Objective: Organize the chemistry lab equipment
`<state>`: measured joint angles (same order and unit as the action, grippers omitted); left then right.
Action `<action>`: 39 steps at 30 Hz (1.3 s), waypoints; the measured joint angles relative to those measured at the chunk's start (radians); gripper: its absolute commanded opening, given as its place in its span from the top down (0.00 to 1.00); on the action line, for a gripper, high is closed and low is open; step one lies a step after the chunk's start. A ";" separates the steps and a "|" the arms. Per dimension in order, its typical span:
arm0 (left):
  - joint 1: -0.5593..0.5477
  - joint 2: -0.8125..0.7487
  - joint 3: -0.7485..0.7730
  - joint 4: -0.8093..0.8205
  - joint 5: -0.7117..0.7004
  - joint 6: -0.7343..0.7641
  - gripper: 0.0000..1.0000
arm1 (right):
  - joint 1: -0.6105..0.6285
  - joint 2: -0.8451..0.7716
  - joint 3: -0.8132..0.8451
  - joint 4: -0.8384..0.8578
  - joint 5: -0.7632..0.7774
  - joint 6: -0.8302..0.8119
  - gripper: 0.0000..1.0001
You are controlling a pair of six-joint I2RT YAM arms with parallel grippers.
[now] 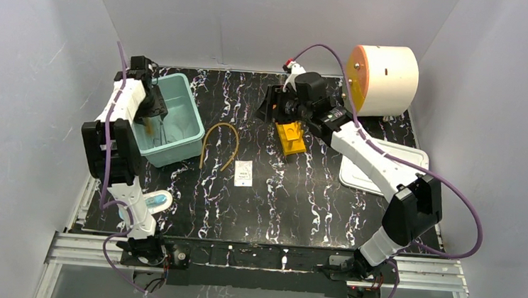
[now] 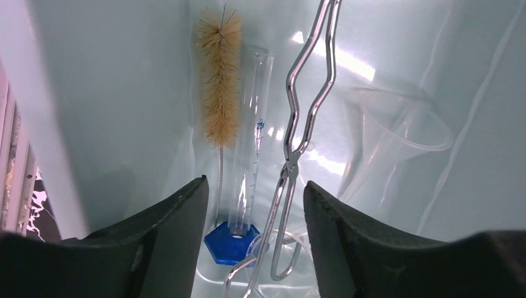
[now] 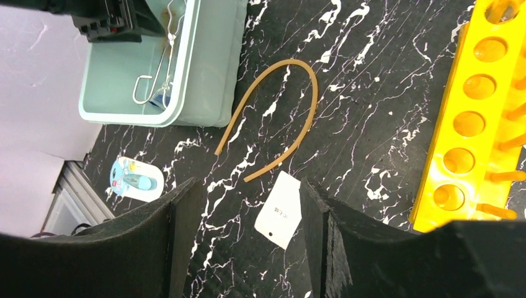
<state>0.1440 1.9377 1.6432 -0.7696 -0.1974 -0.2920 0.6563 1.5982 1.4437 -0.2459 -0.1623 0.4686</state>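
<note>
From above, you're hanging your left gripper inside the teal bin at the desk's far-left corner. The yellow rack is lying near the far edge. Left wrist — jaws are standing apart, pinching nothing, over the brush, tongs and clear funnel. Right wrist — your right gripper is hovering spread to the right of the amber rubber tube.

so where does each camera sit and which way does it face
top external: above and behind the arms, looking down on the table; both arms show.
left wrist: on the left arm, looking down into the teal bin at brush, cylinder, tongs, funnel; own fingers show.
right wrist: on the right arm, looking across the table at amber tube, yellow rack; own fingers show.
shared: tongs in the bin, both wrist views.
</note>
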 measured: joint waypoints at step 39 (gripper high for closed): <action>-0.051 -0.537 -0.163 0.195 0.757 -0.065 0.11 | 0.308 0.490 0.112 -0.331 0.344 -0.081 0.72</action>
<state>0.0925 1.4006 1.4803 -0.5751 0.5594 -0.3573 0.9642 2.0880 1.5558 -0.5770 0.1822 0.3878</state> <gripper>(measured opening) 0.888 0.380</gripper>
